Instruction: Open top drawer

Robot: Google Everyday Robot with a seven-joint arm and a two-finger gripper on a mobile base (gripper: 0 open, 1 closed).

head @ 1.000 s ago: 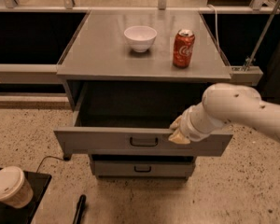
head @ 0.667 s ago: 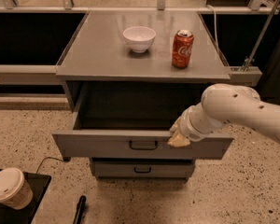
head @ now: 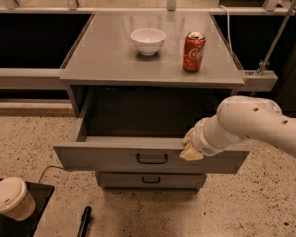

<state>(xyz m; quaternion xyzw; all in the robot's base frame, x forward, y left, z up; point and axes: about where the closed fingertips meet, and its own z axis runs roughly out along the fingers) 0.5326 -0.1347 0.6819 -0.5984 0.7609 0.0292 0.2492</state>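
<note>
The top drawer (head: 113,157) is a wide grey metal drawer pulled well out of the cabinet, with a small dark bar handle (head: 152,158) at the centre of its flat front. Its inside looks dark and bare. My gripper (head: 190,148) comes in from the right on a white arm and rests at the top edge of the drawer front, to the right of the handle. Below it a narrower grey drawer (head: 150,179) stands shut.
On the grey cabinet top (head: 98,63) stand a white bowl (head: 148,40) and a red soda can (head: 194,51). A paper cup with a lid (head: 9,198) sits on a dark tray at the lower left. A black pen-like object (head: 84,220) lies on the speckled floor.
The top drawer has slid a little further out toward the camera, and my gripper has moved with its front edge.
</note>
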